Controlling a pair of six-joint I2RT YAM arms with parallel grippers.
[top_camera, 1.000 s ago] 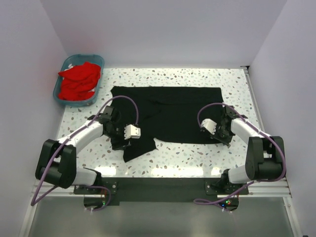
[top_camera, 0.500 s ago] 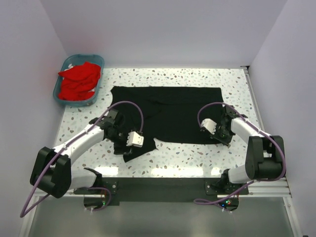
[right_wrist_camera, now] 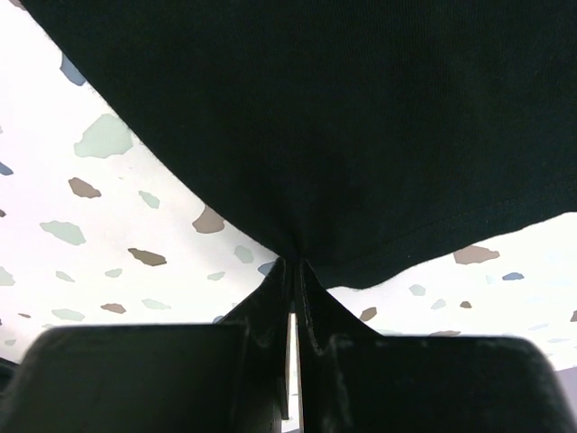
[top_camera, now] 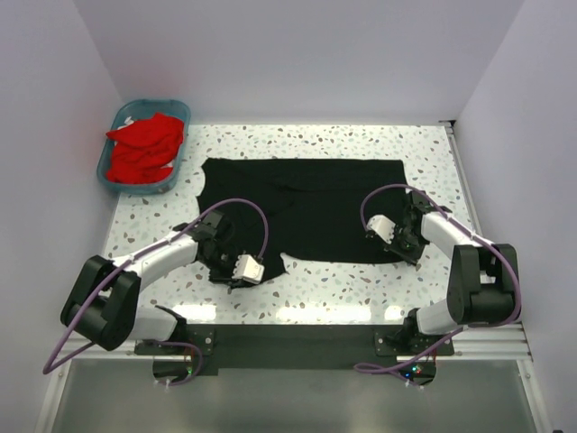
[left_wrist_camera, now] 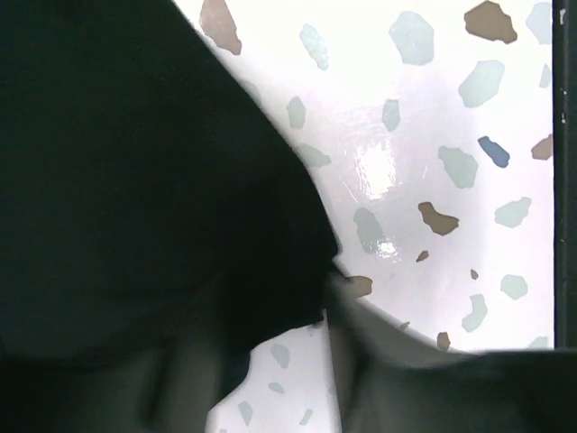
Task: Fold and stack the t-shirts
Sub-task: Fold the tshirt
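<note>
**Both pincers at black shirt's near hem**

The black t-shirt [top_camera: 315, 203] is spread flat mid-tabletop [top_camera: 361, 289]. The right pincer [right_wrist_camera: 293, 271] has its fingers together, pinching the shirt's near hem at the right corner. The left pincer [left_wrist_camera: 266, 343] has its fingers apart, with the shirt's near-left edge between them. The red t-shirts [top_camera: 142, 149] are heaped in the teal basket [top_camera: 144, 188] at the far-left corner.

a teal plastic basket [top_camera: 141, 188] sits at the far left corner of a white, speckled terrazzo table [top_camera: 325, 290], close against the left wall; plain pale walls [top_camera: 297, 54] enclose the tabletop on three sides.
</note>
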